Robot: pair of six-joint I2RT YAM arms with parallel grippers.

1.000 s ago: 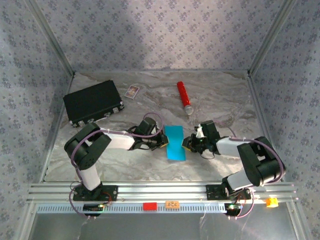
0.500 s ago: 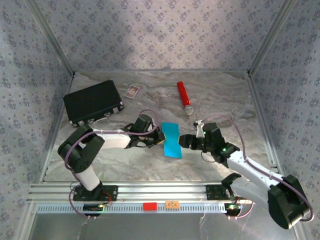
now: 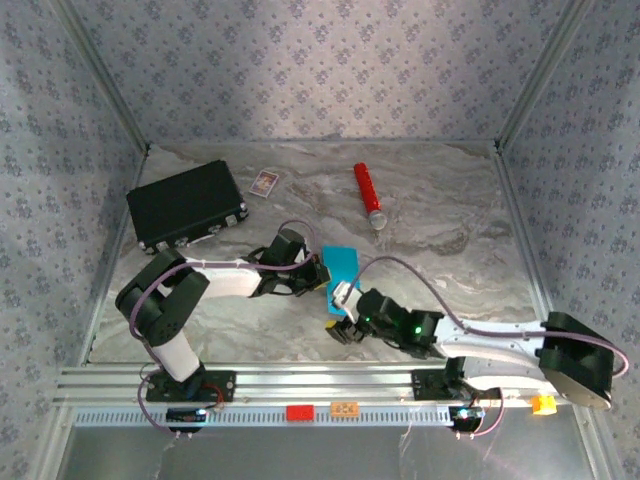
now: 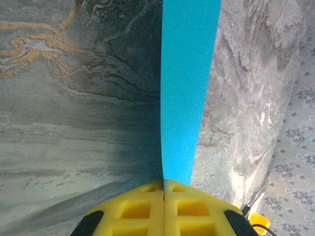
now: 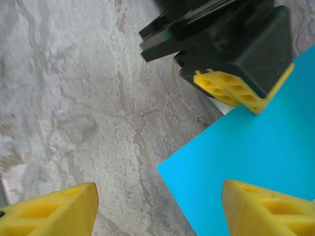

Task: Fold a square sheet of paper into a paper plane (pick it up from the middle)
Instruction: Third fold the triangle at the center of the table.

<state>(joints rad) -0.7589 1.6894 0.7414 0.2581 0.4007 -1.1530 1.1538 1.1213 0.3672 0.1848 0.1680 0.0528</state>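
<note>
Noted: left gripper (image 4: 163, 189) clamped the blue paper (image 4: 189, 88) by its edge near the worktop (image 3: 450, 220) centre. The right gripper (image 5: 158, 196) stood open at its corner. Best: close squarely, no tugging.

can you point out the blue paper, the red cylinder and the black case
blue paper (image 4: 189, 88), left wrist view, middle of its visible face
red cylinder (image 3: 366, 190), top external view, middle of its red body
black case (image 3: 185, 205), top external view, centre of its top

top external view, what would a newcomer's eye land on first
The bright cyan-blue sheet of paper at the centre of the table, pinched at its left edge by the shut left gripper. The right gripper hangs open over its near corner. Farther back lie a red cylinder and a black case.
</note>
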